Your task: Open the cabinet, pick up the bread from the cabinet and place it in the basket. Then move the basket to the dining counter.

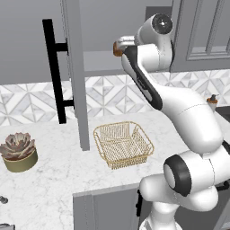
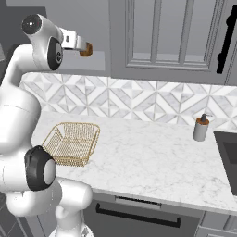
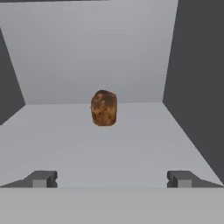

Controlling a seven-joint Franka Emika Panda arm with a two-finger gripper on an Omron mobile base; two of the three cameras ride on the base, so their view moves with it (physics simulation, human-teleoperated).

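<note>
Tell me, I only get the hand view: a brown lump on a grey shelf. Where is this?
Observer: That small rounded brown loaf sits inside a grey wall cabinet whose door, with a long black bar handle, stands open.
Operator: What lies below?
Observer: A square gold wire mesh basket, empty, on a white marble worktop.
Operator: Anything else there?
Observer: A potted succulent left of the basket, a grey soap dispenser far right.
</note>
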